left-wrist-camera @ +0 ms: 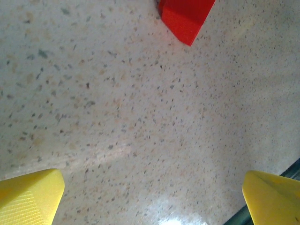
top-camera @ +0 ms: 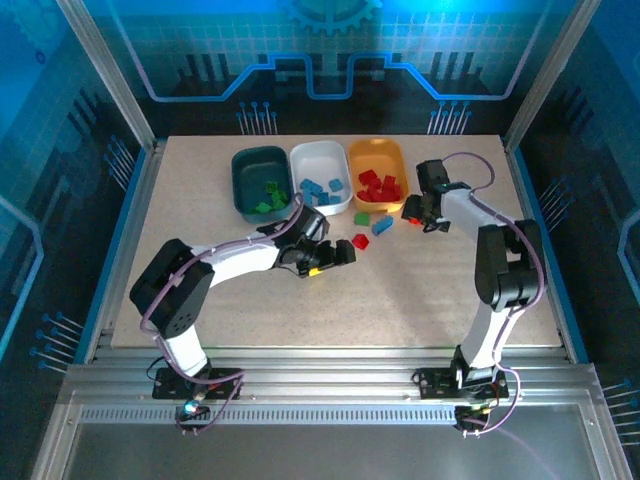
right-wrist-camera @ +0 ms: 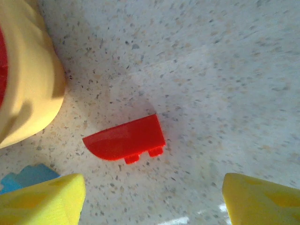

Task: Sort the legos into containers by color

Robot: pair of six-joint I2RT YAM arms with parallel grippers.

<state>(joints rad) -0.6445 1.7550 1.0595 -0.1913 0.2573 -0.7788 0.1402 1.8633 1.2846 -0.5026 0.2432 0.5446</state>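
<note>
Hanging with jaws apart and empty over the middle of the table, the left gripper (left-wrist-camera: 150, 199) faces a red brick (left-wrist-camera: 185, 18) just ahead toward the far edge, cut off by the frame. Farther on, the right gripper (right-wrist-camera: 151, 201), fingers also spread, hovers over a curved red lego (right-wrist-camera: 124, 139) beside the orange-yellow tray (right-wrist-camera: 28, 93). The lego's long axis runs roughly finger to finger, and its studs are visible.

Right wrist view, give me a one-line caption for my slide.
Open right gripper poised over a red lego lying on the speckled table beside the orange-yellow tray.
</note>
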